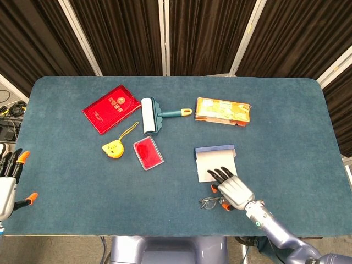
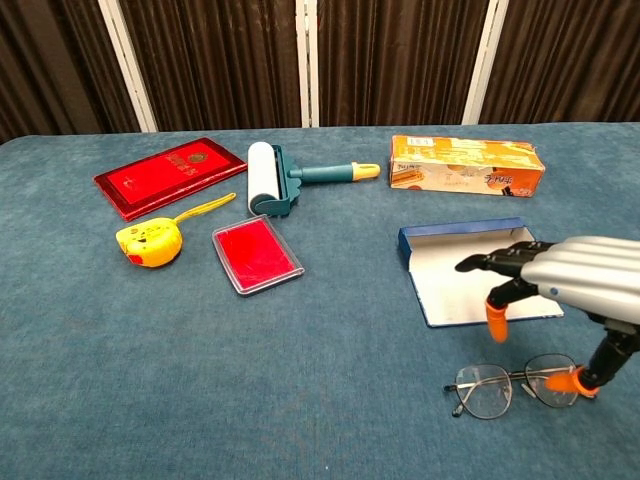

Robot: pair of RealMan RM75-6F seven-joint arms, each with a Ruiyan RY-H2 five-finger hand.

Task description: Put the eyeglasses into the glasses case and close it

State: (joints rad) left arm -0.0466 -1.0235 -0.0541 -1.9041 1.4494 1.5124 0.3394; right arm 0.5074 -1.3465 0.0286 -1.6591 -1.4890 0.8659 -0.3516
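right hand (image 2: 560, 275): fingers spread, holding nothing, above eyeglasses (image 2: 520, 385), thumb tip at their right lens | eyeglasses: on table, just in front of open glasses case (image 2: 470, 270) | left hand (image 1: 8, 181): far left of case, fingers apart, empty

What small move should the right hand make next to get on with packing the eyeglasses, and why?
Probably lower the right hand a little and close its fingers on the eyeglasses. It hangs over them with fingers spread and holds nothing, one orange fingertip low beside the right lens. The glasses lie flat on the table, just in front of the glasses case, which lies open.
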